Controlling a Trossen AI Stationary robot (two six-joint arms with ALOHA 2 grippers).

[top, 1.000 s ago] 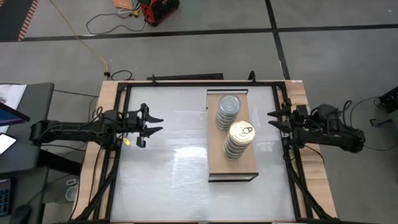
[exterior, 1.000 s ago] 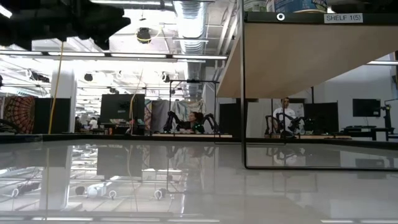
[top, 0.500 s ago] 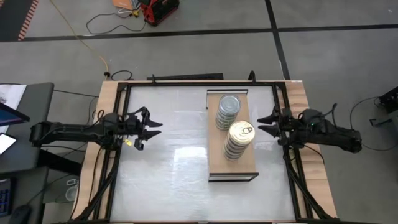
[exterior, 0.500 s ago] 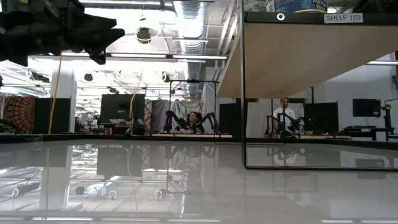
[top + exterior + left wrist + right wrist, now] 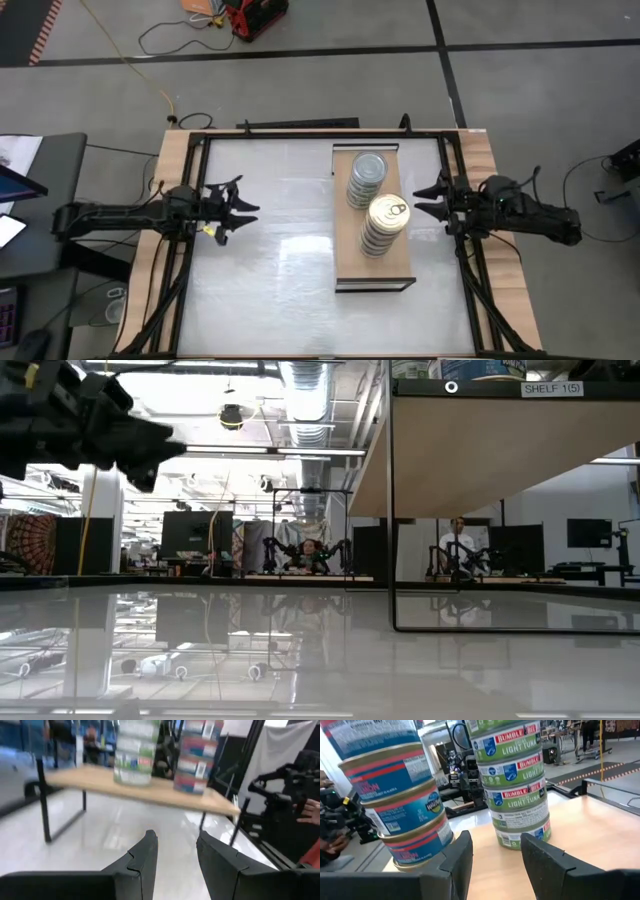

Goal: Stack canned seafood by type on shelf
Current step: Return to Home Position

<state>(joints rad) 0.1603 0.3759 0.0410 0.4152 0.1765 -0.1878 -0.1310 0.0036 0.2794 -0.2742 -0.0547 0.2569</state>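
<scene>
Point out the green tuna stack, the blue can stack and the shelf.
Green stack (image 5: pixel 517 795): right wrist view, label of a middle can.
Blue stack (image 5: pixel 407 817): right wrist view, label of a lower can.
Shelf (image 5: pixel 388 268): high view, bare board near one end.

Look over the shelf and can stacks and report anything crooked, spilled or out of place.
Nothing stands out. The green tuna stack and the blue-and-red stack both stand upright on the shelf, no tin fallen or loose. The left gripper and the right gripper hang open, clear of them.
</scene>
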